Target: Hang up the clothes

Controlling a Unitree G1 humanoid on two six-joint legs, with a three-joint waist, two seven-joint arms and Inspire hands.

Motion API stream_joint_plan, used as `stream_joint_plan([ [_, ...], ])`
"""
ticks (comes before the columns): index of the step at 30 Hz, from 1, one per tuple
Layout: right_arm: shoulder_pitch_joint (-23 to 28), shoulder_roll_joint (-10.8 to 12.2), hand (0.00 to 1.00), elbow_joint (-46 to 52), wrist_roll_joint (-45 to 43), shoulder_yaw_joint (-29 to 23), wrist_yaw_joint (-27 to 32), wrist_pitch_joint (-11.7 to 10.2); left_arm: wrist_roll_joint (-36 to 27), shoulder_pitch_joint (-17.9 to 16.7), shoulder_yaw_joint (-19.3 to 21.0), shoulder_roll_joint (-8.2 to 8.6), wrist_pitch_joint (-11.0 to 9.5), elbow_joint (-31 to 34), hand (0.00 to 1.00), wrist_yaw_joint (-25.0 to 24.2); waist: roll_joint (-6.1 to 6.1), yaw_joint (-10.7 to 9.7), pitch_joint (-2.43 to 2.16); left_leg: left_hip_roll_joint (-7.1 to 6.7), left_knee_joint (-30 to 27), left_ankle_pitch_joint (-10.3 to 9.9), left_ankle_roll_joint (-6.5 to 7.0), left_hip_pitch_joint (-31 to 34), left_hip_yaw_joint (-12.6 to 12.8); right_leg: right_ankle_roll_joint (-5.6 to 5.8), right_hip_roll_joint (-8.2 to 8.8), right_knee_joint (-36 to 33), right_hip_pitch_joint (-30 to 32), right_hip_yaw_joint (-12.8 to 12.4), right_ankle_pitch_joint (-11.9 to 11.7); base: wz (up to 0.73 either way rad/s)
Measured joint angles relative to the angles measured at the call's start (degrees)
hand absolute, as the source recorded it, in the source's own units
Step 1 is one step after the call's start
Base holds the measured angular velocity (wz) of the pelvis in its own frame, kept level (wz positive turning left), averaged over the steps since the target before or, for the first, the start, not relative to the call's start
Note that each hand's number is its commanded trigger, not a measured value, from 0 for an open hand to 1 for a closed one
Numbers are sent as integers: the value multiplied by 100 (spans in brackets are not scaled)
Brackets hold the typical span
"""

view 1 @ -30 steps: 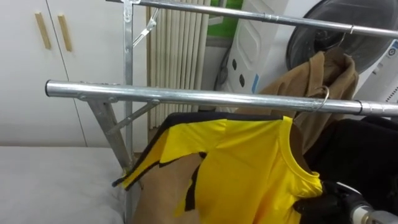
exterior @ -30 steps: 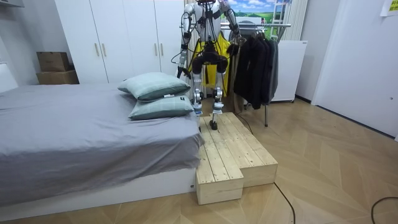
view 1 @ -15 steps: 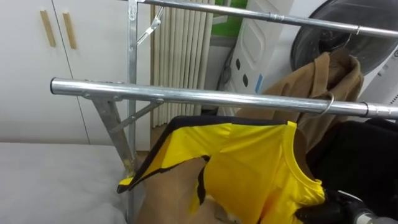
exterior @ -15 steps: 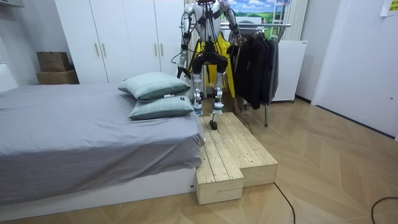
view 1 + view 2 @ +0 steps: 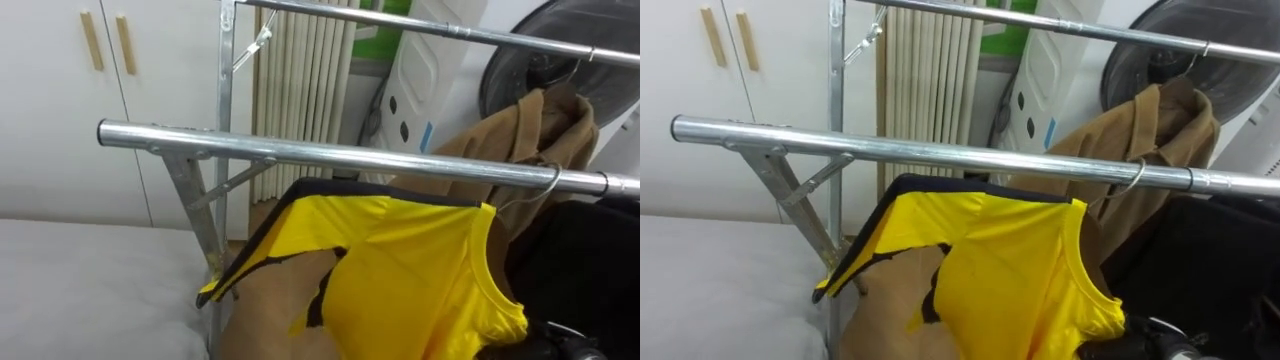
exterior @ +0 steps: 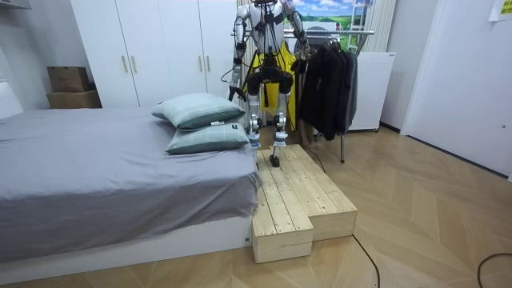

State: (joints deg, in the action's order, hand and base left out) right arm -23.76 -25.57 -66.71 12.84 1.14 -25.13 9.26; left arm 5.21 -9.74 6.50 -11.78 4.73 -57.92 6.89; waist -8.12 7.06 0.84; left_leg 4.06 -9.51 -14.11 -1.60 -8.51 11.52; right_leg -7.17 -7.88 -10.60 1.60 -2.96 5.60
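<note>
— Where does the robot stand?

— On the far end of a stepped wooden platform [image 6: 300,200] laid over the plank floor [image 6: 432,208], just beside the foot of the bed [image 6: 104,176]. It faces the clothes rack with its back to the room camera.

— And the bed?

— It has a grey cover, with two pale green pillows [image 6: 200,108] stacked at the corner nearest the platform. White wardrobe doors [image 6: 152,48] line the wall behind it, and cardboard boxes [image 6: 70,86] sit at the room view's left.

— The task's thing?

— The yellow shirt [image 5: 410,270], trimmed in black, hangs below the near rail [image 5: 330,155]. Its hanger hook [image 5: 552,180] sits at that rail, towards the right. Tan floor shows under its lower left edge.

— What else is on the rack?

— A brown coat [image 5: 540,130] hangs from the far rail [image 5: 430,28], behind the shirt. Dark clothes [image 6: 328,80] fill the rack's right side (they are the black mass at the right edge of the eye views). A white ribbed panel [image 5: 305,90] stands behind the rack's upright.

— The hands?

— The right hand [image 5: 1140,345] is a dark shape at the bottom edge, at the shirt's lower right corner. I cannot tell whether it grasps the cloth or lies released. The left hand [image 6: 232,82] hangs low at the robot's side in the room view, and it is too small there to tell its state.
</note>
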Motion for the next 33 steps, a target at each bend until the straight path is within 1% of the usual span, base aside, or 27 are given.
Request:
stream_joint_plan([
  [3, 0, 10, 100, -15, -51, 2, 19, 0, 0, 20, 0, -16, 1, 5, 0, 25, -44, 1, -3, -2, -1, 0, 0, 27, -33, 0, 0, 6, 18, 0, 0, 0],
  [5, 0, 91, 100, -87, -72, 1, 95, 0, 4, 19, 3, -34, 4, 24, 0, 35, -85, -4, -17, -4, -2, 0, 0, 23, -66, 0, 1, 19, 1, 13, 0, 2],
  [11, 0, 365, 100, -88, -65, -8, 187, -2, -11, 21, 10, -35, 5, 49, 0, 128, -124, -3, -34, -2, -4, 0, 0, 13, -66, 0, 4, 21, -17, 14, 0, 0],
  [15, 10, 386, 100, -88, -61, -3, 262, -1, -93, 23, 15, -24, 5, 59, 0, 156, -130, -2, -39, -3, -8, 0, 0, 11, -78, -3, 9, 75, -51, 13, -7, 2],
  [16, 16, 396, 98, -88, -59, 4, 300, -2, -96, 24, 16, -24, 13, 66, 0, 168, -131, -2, -42, -2, -9, 0, 0, 6, -81, -3, 9, 84, -58, 13, -11, 0],
  [17, 21, 415, 82, -88, -56, 4, 330, -2, -101, 26, 16, -24, 24, 67, 0, 176, -132, -4, -47, -2, -10, 0, 0, 1, -81, -3, 9, 84, -62, 14, -11, 0],
  [18, 20, 424, 30, -88, -56, 3, 333, -2, -103, 27, 16, -24, 27, 67, 0, 183, -132, -5, -48, -3, -10, 0, 0, -2, -81, -3, 8, 84, -63, 16, -11, 0],
  [19, 20, 437, 0, -88, -56, 4, 334, -3, -107, 30, 15, -22, 31, 71, 0, 206, -130, -5, -50, -2, -10, 0, 0, -4, -81, -3, 8, 85, -67, 28, -11, 0],
  [21, 20, 440, 0, -91, -56, 27, 357, -16, -119, 34, 2, -19, 39, 105, 0, 247, -127, -5, -49, -2, -9, 0, 0, -6, -89, -3, 11, 85, -74, 58, -11, 2],
  [23, 20, 451, 0, -144, -60, 46, 459, -108, -118, 54, -2, -18, 39, 104, 0, 266, -119, 1, -46, -1, -9, 0, 0, -18, -92, -4, 13, 88, -92, 72, -11, 5],
  [27, 19, 452, 0, -198, -61, 46, 606, -168, -118, 74, -3, -16, 38, 105, 0, 268, -109, -2, -40, -1, -9, 0, 0, -16, -91, -4, 13, 87, -92, 71, -10, 0],
  [33, 19, 452, 0, -208, -57, 46, 792, -174, -118, 131, -4, -16, 38, 105, 0, 267, -105, -4, -37, -4, -11, 0, 0, -16, -88, -4, 18, 80, -93, 76, -10, 0],
])
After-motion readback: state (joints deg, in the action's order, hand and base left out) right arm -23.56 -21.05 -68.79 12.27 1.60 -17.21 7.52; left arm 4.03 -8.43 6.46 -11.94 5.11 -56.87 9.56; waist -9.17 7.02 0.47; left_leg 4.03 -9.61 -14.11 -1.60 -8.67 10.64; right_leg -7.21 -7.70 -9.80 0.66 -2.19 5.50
